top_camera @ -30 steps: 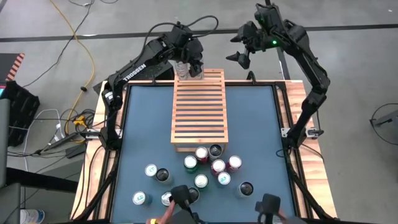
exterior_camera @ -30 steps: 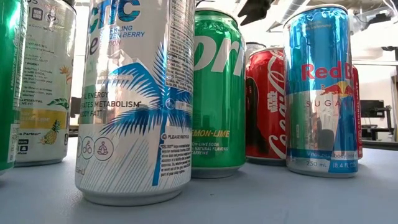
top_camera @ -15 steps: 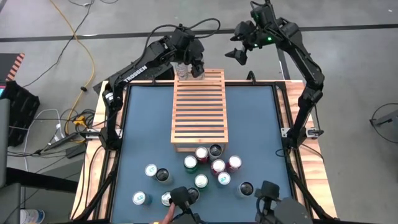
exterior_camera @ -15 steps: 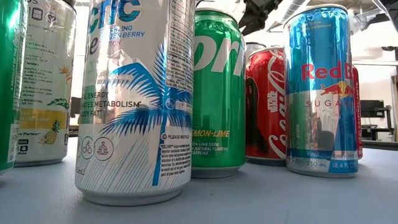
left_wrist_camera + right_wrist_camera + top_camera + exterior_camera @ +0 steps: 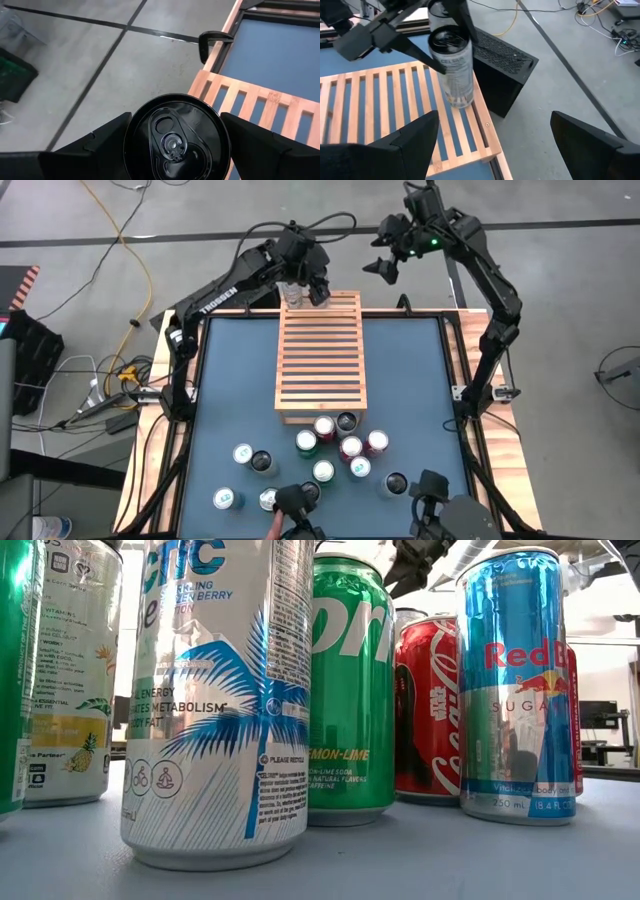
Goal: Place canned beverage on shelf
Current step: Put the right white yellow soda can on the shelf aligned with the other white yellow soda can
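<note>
On shelf (image 5: 395,115) corner, can (image 5: 451,65) (upright), between left gripper (image 5: 427,37) fingers

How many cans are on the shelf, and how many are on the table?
Cans on the shelf, one in the left gripper: 2
Cans on the table: 12 clear, perhaps one more beside the camera mount
Total: 14 in plain sight

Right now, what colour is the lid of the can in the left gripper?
Black lid on the can, clearest in the left wrist view; the left gripper holds it at the shelf's far corner.
</note>
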`<state>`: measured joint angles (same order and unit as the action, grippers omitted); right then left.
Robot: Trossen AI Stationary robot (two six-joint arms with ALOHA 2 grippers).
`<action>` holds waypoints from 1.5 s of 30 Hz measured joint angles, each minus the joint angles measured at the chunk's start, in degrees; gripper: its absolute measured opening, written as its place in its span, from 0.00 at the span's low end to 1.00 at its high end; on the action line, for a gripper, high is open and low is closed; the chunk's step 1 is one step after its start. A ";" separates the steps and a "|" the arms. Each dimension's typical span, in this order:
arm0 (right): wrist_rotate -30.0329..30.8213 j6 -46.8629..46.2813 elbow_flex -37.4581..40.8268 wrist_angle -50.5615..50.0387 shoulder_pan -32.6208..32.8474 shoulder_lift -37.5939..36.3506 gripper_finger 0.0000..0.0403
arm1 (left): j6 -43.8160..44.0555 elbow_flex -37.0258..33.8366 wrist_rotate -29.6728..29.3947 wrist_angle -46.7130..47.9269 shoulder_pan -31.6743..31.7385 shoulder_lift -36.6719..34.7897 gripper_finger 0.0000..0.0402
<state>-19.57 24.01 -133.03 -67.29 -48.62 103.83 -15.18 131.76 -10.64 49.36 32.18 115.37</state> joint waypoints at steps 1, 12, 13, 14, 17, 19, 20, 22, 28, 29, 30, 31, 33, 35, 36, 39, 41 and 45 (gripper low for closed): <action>0.00 -0.02 0.00 0.02 -0.02 0.00 0.91 | 0.02 0.00 -0.90 0.00 -0.13 0.00 0.70; 0.00 -0.02 -0.02 -0.13 -0.02 0.00 0.91 | 2.57 0.02 -2.24 0.24 -0.43 0.00 0.70; 0.02 -0.02 -0.02 -0.17 0.00 0.00 0.91 | 2.82 0.02 -2.38 0.24 -0.43 0.00 0.70; 0.00 -0.02 -0.02 -0.17 0.06 0.00 0.91 | 2.93 0.02 -2.39 0.24 -0.43 0.00 0.70; 0.00 0.03 -0.02 -0.22 0.22 -0.02 0.91 | 3.06 0.02 -2.46 0.26 -0.43 0.00 0.70; 0.00 0.23 -0.02 -0.22 0.22 -0.02 0.91 | 3.51 0.02 -2.44 0.35 -0.43 0.00 0.70; 0.00 0.24 -0.02 -0.22 0.22 -0.02 0.91 | 3.88 0.02 -2.42 0.43 -0.43 0.00 0.70; 0.00 0.24 -0.02 -0.24 0.22 -0.02 0.91 | 4.16 0.08 -2.38 0.50 -0.43 0.23 0.70; -0.01 0.35 -0.02 -0.28 0.22 -0.02 0.91 | 3.97 0.09 -2.50 0.57 -0.71 0.70 0.70; -0.02 0.44 -0.02 -0.28 0.22 -0.02 0.91 | 3.97 0.09 -2.46 0.49 -0.74 0.72 0.70; -0.01 0.44 -0.02 -0.28 0.22 -0.02 0.91 | 3.94 0.09 -2.50 0.50 -0.73 0.74 0.70; -0.02 0.44 -0.02 -0.28 0.22 -0.02 0.91 | 3.88 0.09 -2.49 0.50 -0.74 0.74 0.70; -0.02 0.44 -0.02 -0.28 0.22 -0.02 0.91 | 3.91 0.09 -2.48 0.43 -0.73 0.75 0.70; -0.02 0.44 -0.02 -0.31 0.22 -0.02 0.91 | 4.17 0.09 -2.80 0.35 -0.71 0.79 0.70; -0.02 0.44 -0.02 -0.33 0.20 -0.02 0.91 | 4.31 0.09 -3.06 0.35 -0.71 0.79 0.70; -0.04 0.44 -0.02 -0.35 0.22 -0.02 0.91 | 4.23 0.09 -3.14 0.35 -0.71 0.82 0.70; -0.04 0.46 -0.04 -0.54 0.20 -0.02 0.91 | 3.64 0.09 -3.11 0.34 -0.73 0.85 0.70; -0.04 0.48 -0.04 -0.99 0.22 -0.03 0.91 | 2.34 0.09 -3.13 0.31 -0.87 0.87 0.72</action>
<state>-19.62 24.49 -133.08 -68.28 -48.40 103.81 -12.84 131.85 -13.77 49.67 31.31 116.25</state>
